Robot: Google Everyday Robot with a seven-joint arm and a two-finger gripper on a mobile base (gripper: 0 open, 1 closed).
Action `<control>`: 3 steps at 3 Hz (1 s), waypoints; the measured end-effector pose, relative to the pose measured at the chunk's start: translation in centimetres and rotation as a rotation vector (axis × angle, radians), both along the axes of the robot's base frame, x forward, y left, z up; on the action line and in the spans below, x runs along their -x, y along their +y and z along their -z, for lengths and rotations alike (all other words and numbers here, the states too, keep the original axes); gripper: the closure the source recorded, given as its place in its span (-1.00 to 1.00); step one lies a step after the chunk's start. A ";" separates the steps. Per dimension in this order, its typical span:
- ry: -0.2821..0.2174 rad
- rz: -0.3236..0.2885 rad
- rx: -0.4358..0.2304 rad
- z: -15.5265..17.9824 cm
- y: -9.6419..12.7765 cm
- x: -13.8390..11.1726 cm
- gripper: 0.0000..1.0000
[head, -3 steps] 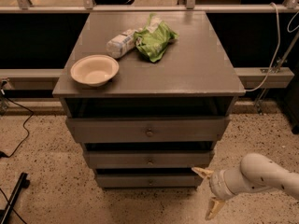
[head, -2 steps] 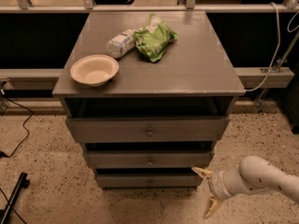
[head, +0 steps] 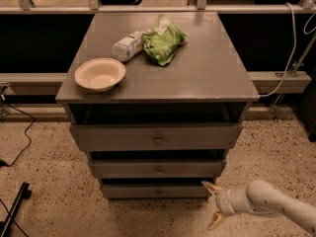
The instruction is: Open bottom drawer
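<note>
Item inspected: the bottom drawer (head: 133, 191), a grey flat front, lowest of three, with one small round centre knob (head: 158, 192). Front upright, level, apparently closed. It lies left of the gripper (head: 213, 205), whose spread upper finger sits just beside the drawer's right end.

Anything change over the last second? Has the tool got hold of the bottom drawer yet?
Almost nothing. The tool is open by the right end of the bottom drawer, gripping nothing; the arm behind it has sunk slightly. The drawer is not pulled out, and the bowl and green bag have not moved.
</note>
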State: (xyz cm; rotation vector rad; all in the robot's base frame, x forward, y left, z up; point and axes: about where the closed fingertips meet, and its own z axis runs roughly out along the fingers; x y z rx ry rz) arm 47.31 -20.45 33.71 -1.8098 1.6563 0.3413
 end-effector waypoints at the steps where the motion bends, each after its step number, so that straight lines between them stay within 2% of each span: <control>1: -0.019 0.007 -0.018 2.2 0.0 -1.2 -1.00; 2: -0.021 0.005 -0.027 4.2 0.2 -2.5 -1.00; 3: -0.002 -0.010 -0.033 6.8 0.5 -3.4 -1.00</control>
